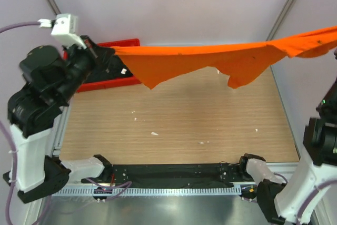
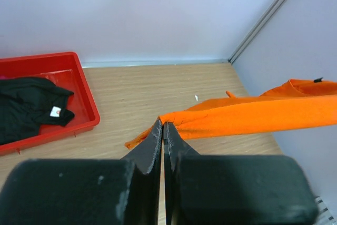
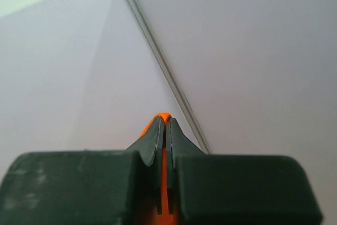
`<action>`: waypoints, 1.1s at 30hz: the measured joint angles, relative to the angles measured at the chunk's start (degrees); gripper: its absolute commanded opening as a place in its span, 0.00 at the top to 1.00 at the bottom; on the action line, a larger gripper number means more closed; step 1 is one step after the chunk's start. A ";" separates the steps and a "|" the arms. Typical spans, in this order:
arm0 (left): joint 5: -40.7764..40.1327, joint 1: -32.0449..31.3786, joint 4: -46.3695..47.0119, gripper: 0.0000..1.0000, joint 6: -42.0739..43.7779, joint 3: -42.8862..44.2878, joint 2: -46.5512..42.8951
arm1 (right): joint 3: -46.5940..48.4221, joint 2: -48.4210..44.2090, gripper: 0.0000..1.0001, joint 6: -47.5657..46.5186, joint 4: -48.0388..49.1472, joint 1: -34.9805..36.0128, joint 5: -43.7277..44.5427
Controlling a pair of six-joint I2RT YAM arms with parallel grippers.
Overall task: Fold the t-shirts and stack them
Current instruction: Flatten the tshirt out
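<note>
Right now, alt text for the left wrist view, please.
The left gripper is shut on an edge of the orange t-shirt, which stretches right above the wooden table. The black t-shirt lies in a red bin at the view's left.

Black jointed arms, white lower links, lilac cables, white wrist camera; left pincer dark, wedge-tipped

Orange t-shirt, black t-shirt, red bin
</note>
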 measured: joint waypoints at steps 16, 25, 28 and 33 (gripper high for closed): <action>-0.24 -0.98 1.05 1.00 1.44 -4.24 -14.36 | 4.33 -10.62 0.99 1.97 -1.88 0.00 -0.90; -4.90 -0.33 8.68 1.00 3.72 -14.51 1.66 | -24.52 -3.06 0.99 3.28 16.59 0.00 -2.58; -4.90 2.01 12.90 1.00 4.98 -20.74 10.38 | -34.07 4.50 0.99 4.52 23.34 0.00 -4.31; -2.27 8.85 18.93 1.00 6.32 -28.02 23.52 | -44.54 22.38 0.99 6.23 30.53 0.00 -8.59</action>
